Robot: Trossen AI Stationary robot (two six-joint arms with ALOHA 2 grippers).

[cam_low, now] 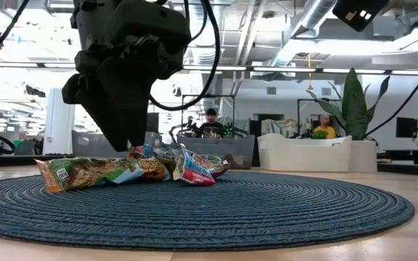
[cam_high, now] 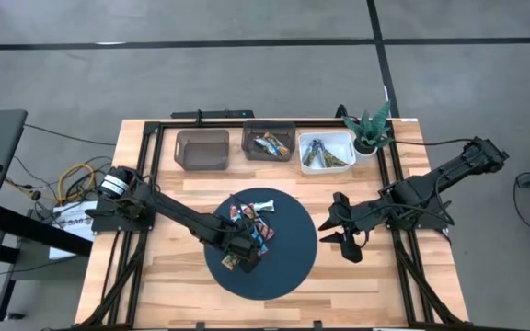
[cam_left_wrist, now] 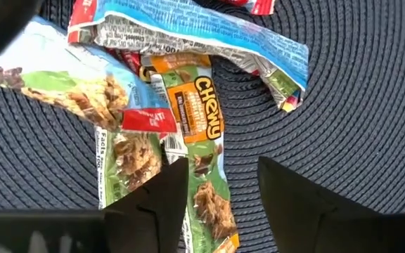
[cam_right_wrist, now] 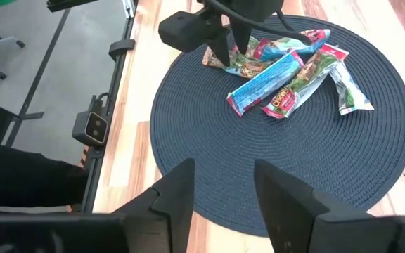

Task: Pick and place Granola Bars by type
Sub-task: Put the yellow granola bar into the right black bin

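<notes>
Several Granola Bars (cam_high: pixel 251 223) lie heaped on a round dark blue mat (cam_high: pixel 293 267). My left gripper (cam_left_wrist: pixel 223 169) points down over the near side of the heap, open. An orange-and-green bar (cam_left_wrist: pixel 195 119) runs between its fingers and partly under one finger (cam_left_wrist: pixel 162 200). A green bar (cam_left_wrist: pixel 69 88) and a blue-white bar (cam_left_wrist: pixel 188 31) lie beside and beyond that bar. In the low view the left gripper (cam_low: pixel 130 145) ends just above the heap (cam_low: pixel 136 170). My right gripper (cam_high: pixel 334 230) hangs open over the table to the right of the mat, nothing between its fingers (cam_right_wrist: pixel 178 200).
Three bins stand along the far edge: a grey one (cam_high: pixel 202 161), a dark one (cam_high: pixel 247 142) with bars in it, and a white one (cam_high: pixel 348 142) with bars in it. A potted plant (cam_high: pixel 371 129) stands at the far right. People sit in the room beyond (cam_low: pixel 210 123).
</notes>
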